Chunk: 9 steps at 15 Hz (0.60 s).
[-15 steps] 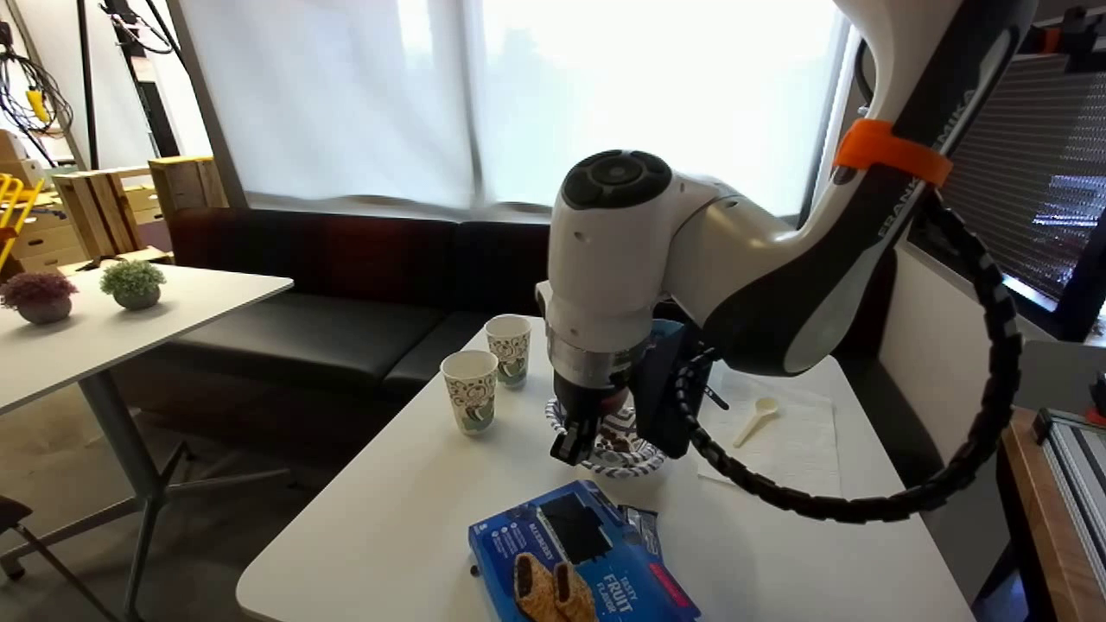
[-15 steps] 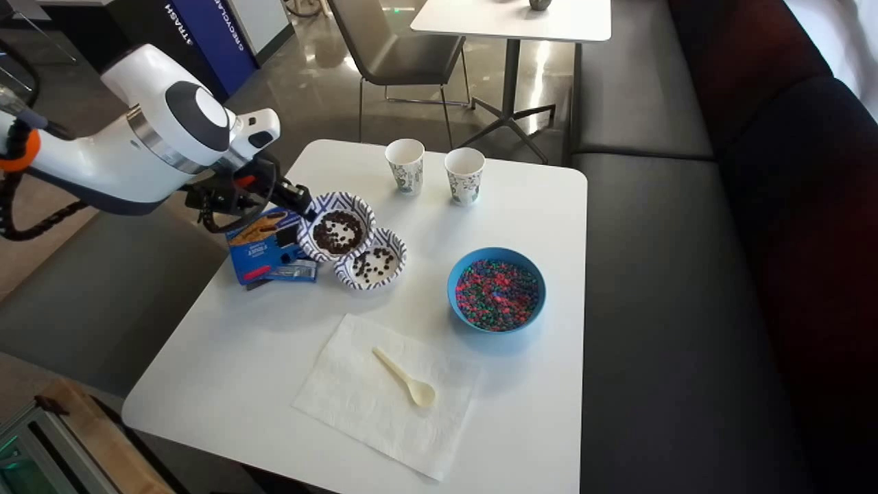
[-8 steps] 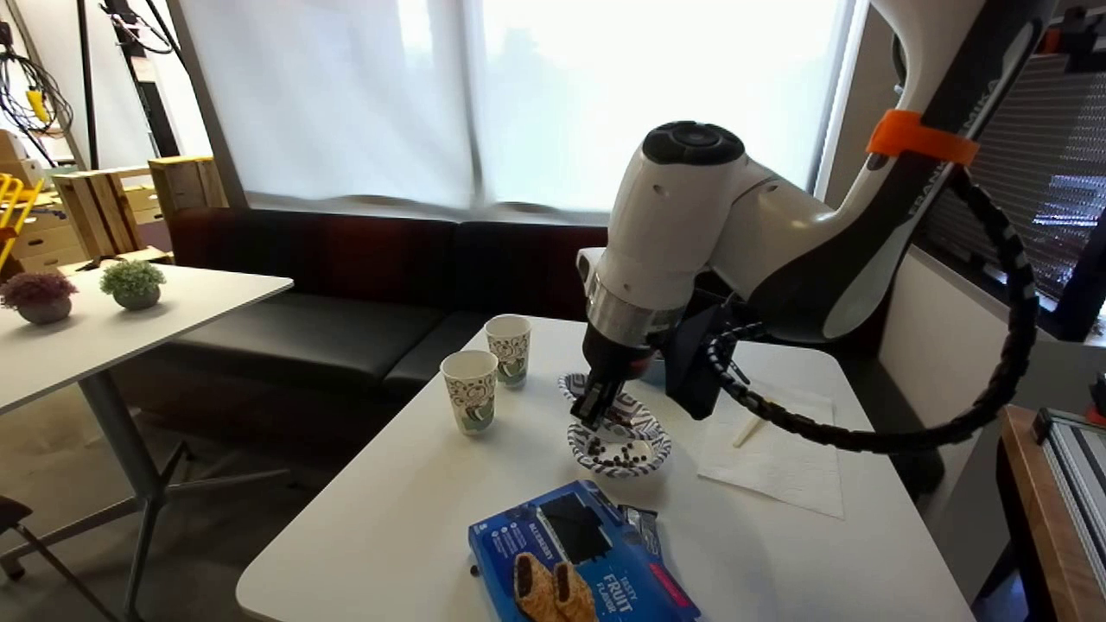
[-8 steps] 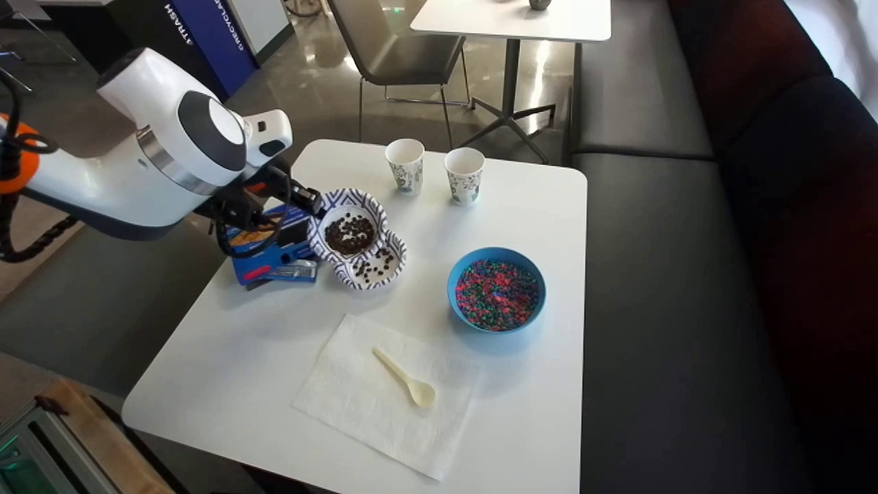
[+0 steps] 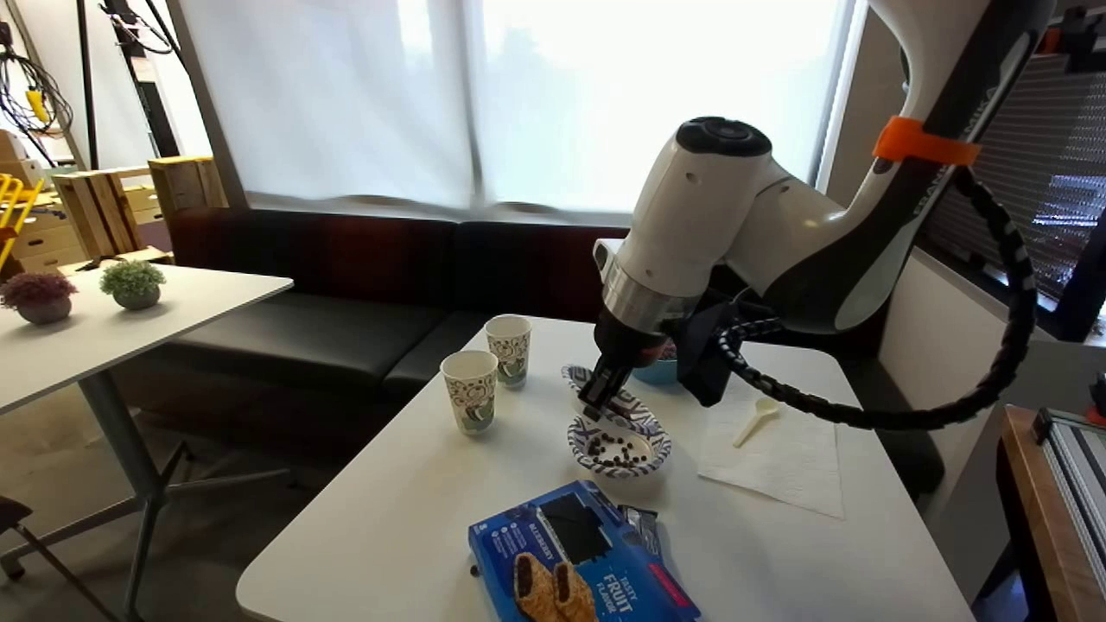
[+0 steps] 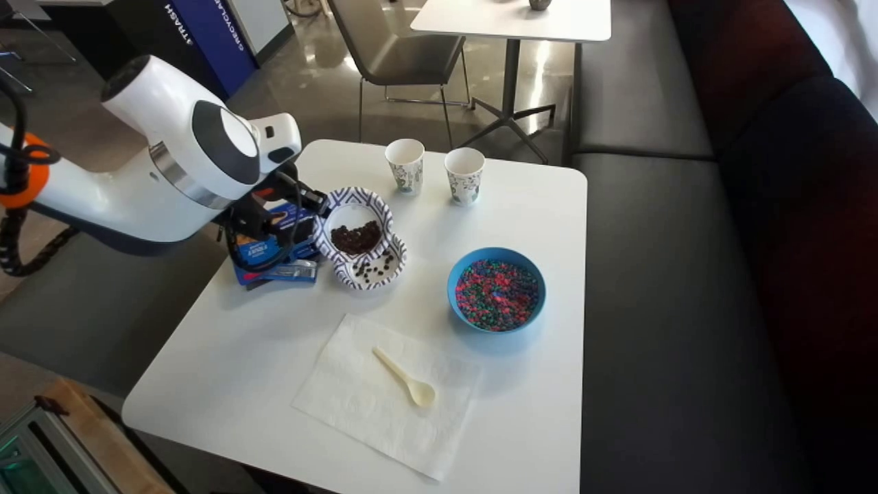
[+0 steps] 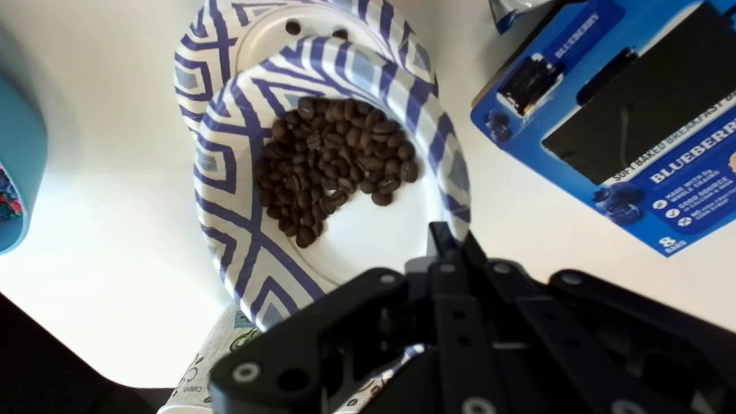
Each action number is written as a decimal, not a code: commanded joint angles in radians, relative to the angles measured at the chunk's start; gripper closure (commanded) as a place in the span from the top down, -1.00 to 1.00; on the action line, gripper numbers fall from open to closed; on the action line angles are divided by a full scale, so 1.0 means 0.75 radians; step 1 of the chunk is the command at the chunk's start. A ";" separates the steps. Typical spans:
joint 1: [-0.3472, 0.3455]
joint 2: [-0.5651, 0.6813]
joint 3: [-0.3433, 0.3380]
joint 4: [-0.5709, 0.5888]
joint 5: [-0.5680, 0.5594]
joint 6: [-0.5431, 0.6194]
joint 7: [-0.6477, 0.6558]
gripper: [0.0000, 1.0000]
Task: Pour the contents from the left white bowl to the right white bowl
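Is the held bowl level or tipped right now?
Tipped: in the wrist view, beans bunch at one side of the held bowl, leaving some bottom bare.

Blue-patterned white bowls, brown beans

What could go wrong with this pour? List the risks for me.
Some beans might miss the lower bowl, since the tilted upper bowl overhangs only part of it. The upper bowl could twist or slip, as the gripper pinches only its rim. The bowls look so close that they might bump; whether they touch is unclear.
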 commanded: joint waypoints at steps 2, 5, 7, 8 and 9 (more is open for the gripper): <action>0.003 0.000 0.000 -0.001 0.000 0.000 0.000 -0.95; 0.004 0.000 0.000 -0.001 0.000 0.000 0.000 -0.95; 0.014 0.013 -0.011 0.011 -0.009 0.029 0.020 -0.99; 0.007 0.016 -0.004 0.010 -0.003 0.047 0.019 -0.99; 0.025 0.019 -0.028 0.017 -0.023 0.057 0.040 -0.99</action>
